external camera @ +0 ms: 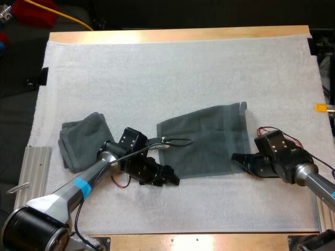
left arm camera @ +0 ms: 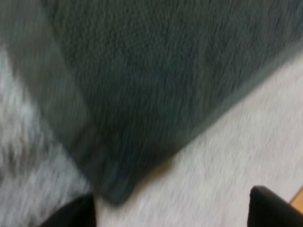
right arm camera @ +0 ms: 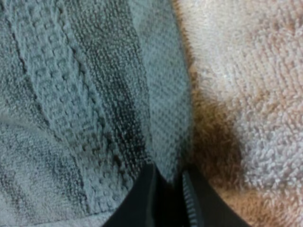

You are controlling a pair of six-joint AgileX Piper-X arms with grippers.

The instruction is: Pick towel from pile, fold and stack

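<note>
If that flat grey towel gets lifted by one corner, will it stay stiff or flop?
Probably flops: the spread towel lies limp and flat on the mat. Likely light, being thin cloth. Its looped weave looks grippy, not slippery.

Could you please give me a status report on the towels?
Left gripper open, at flat towel corner. Right gripper shut on its edge. Folded towel apart, nothing in the way.
</note>
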